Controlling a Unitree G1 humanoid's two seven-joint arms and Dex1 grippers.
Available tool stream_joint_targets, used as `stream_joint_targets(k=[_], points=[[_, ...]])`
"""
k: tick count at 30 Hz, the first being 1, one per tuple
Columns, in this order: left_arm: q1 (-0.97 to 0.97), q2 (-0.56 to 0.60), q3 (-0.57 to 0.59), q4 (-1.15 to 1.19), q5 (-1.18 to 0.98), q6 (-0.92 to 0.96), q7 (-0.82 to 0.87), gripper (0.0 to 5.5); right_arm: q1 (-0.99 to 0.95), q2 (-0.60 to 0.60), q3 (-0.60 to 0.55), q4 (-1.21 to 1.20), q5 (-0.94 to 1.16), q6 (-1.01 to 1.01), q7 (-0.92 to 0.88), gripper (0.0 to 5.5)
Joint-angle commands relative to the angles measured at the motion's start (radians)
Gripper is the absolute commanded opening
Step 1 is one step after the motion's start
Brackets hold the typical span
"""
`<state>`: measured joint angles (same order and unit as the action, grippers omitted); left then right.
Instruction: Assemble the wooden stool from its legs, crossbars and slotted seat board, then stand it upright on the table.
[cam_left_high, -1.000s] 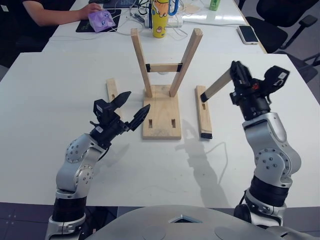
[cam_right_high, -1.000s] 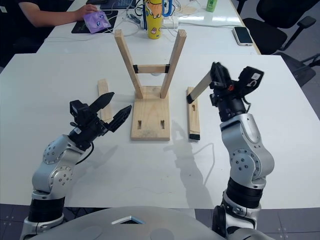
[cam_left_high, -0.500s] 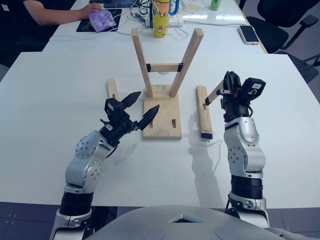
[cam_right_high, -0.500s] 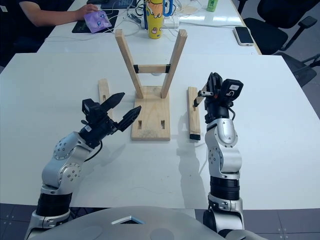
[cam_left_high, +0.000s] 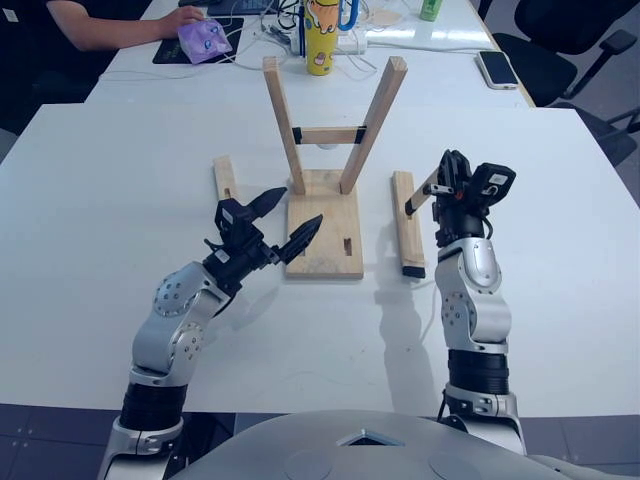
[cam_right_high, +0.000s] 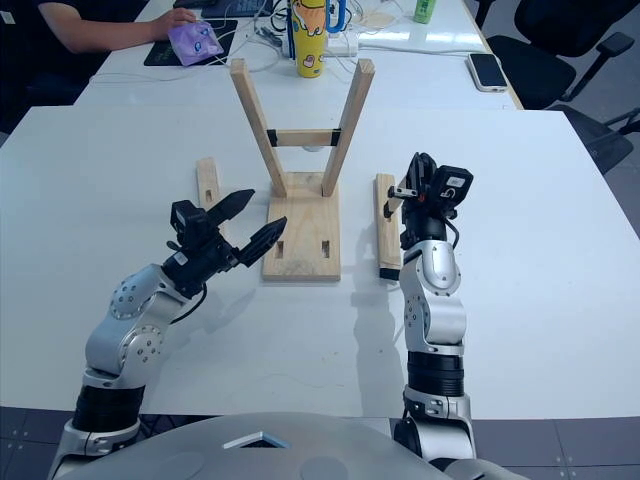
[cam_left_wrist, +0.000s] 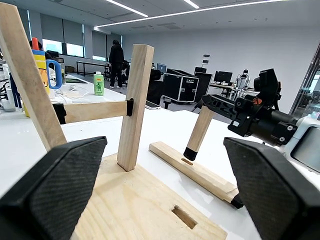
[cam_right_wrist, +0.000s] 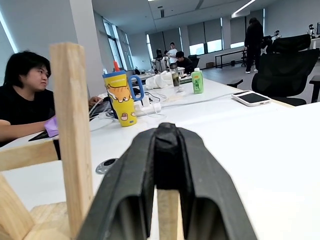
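1. Left eye view shows the left tool (cam_left_high: 300, 205) nearest, its fingers spread and empty, hovering over the near left corner of the seat board (cam_left_high: 325, 262).
2. Just right of the board, the right tool (cam_left_high: 447, 180) is clenched on a short crossbar (cam_left_high: 424, 193). It is held tilted, black-capped lower end down at the slot of the loose right leg (cam_left_high: 406, 240) lying on the worktop (cam_left_high: 100, 200).
3. The step in hand looks like seating that crossbar in the leg's slot. I cannot tell whether the tip has entered yet.
4. To do it well, the crossbar should be squared to the leg before any push, since the present tilt would likely jam the tip against the slot's edge.
5. Nothing pins the leg, so pressure ought to go straight down. A sideways shove could slide it towards the board.
6. The seat board is pale wood lying flat, with two near slots (cam_left_high: 346, 245) bare.
7. From its far end rise two standing legs (cam_left_high: 283, 125), splaying apart upward and joined by a fitted crossbar (cam_left_high: 328, 135) with black ends.
8. A loose left leg (cam_left_high: 225, 180) lies near the board's far left corner.
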<state>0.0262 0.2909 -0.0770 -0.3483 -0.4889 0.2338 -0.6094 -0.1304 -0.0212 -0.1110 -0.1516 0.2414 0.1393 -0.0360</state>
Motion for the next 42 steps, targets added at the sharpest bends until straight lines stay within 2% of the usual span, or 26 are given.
stream_joint_targets(k=[1,14,28,42], points=[[-0.016,0.009,0.0,0.005,0.009,0.009,-0.005,4.33,-0.01,0.003,-0.013,0.018,-0.016,-0.01,-0.007,0.45],[-0.022,0.003,-0.005,0.009,0.014,0.008,-0.002,4.33,-0.065,0.009,-0.008,0.16,-0.051,-0.046,0.009,0.45],[-0.012,0.008,0.009,0.01,0.014,0.005,0.004,4.33,0.051,-0.006,0.053,0.08,-0.122,0.029,0.013,0.45],[-0.013,0.001,0.011,0.036,0.024,-0.012,0.003,4.33,0.024,-0.021,0.058,0.132,-0.126,-0.017,0.058,0.45]])
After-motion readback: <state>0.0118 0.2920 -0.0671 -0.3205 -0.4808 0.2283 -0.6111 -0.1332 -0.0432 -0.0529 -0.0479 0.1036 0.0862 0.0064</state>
